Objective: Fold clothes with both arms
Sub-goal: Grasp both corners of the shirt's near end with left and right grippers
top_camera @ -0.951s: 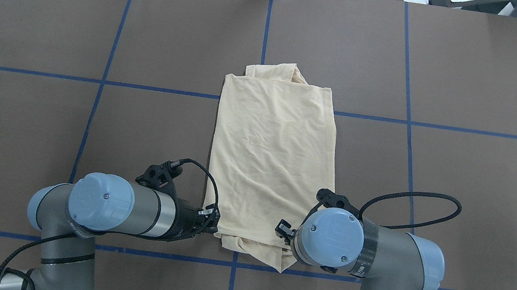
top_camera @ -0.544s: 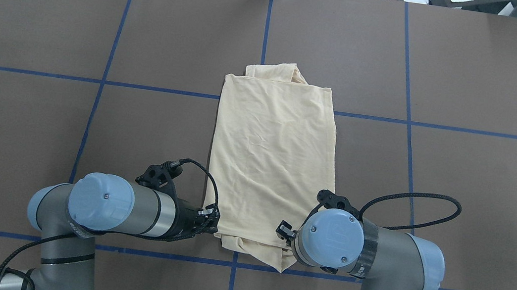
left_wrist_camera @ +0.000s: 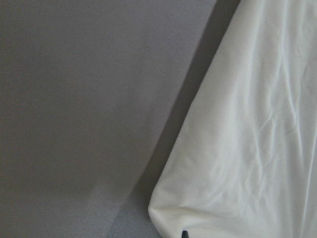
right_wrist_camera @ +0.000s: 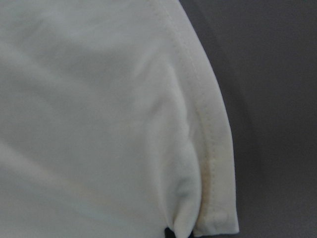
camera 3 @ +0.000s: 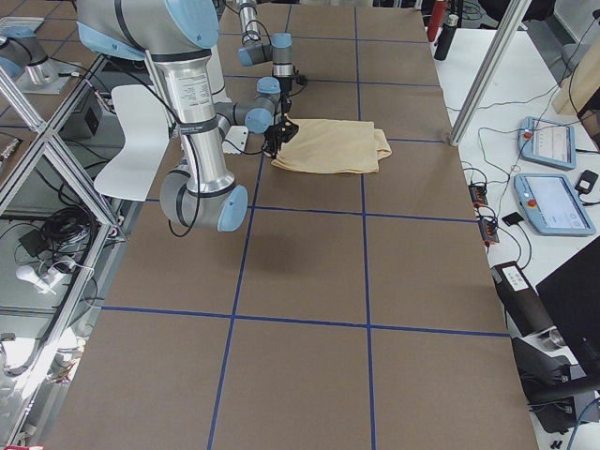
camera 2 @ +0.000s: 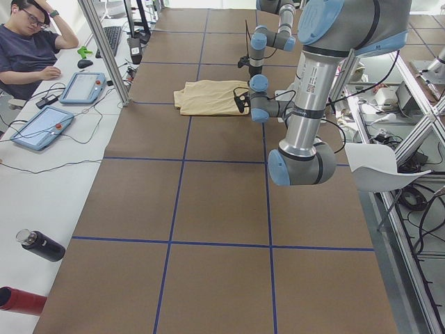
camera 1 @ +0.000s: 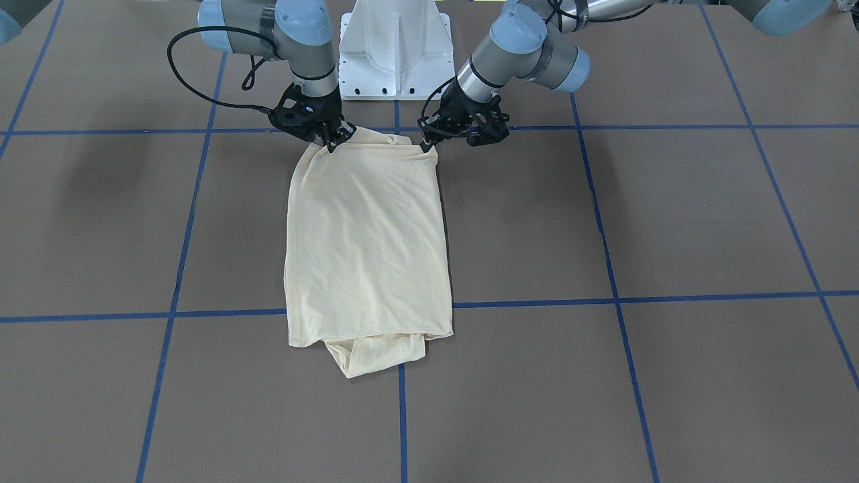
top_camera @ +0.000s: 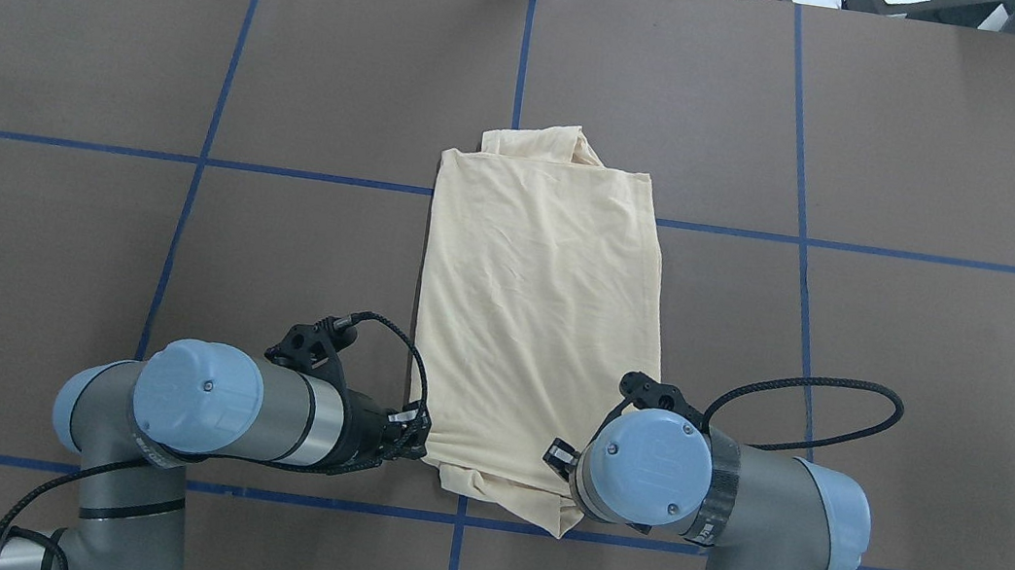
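- The cream-yellow T-shirt point(camera 1: 366, 235) lies folded into a long strip at the middle of the brown worktop point(camera 1: 671, 221), running from the robot's edge toward the operators' edge, with no print showing.
- The left fingers point(camera 1: 425, 143) are closed on the strip's corner nearest the robot, on the robot's left side.
- The right fingers point(camera 1: 331, 143) pinch the matching corner on the robot's right side, where the cloth bunches at a stitched hem.
- Between the two grips the near edge is drawn up slightly off the worktop.
- At the far end, a crumpled tuck of cloth pokes out from under the strip.
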You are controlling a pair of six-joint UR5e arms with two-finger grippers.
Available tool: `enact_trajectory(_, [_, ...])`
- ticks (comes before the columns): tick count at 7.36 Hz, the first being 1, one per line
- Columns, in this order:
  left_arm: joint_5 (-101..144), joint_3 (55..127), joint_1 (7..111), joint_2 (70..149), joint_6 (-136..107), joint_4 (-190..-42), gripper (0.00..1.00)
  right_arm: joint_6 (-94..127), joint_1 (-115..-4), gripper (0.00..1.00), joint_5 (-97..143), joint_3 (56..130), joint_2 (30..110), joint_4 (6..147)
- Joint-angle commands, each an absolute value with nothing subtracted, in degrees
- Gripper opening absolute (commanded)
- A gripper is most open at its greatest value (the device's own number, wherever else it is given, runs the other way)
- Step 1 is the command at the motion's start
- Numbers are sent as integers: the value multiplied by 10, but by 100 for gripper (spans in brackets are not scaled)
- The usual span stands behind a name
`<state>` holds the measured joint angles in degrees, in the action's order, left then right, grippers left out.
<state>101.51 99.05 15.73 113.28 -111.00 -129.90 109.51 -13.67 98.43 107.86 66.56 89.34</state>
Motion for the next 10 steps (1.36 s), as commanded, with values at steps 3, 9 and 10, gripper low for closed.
enact_trajectory(3, [1015,999,157,1134,-1111,-1299,0,1093,-160,0,1009,1092,655,909])
enact_trajectory(9, [1020,1063,108,1120,-1119,-1265,0,1092,-121,0,1081,1129,673,907])
enact_trajectory(10, [1020,1066,106,1119,-1119,-1264,0,1092,-120,0,1090,1130,673,906])
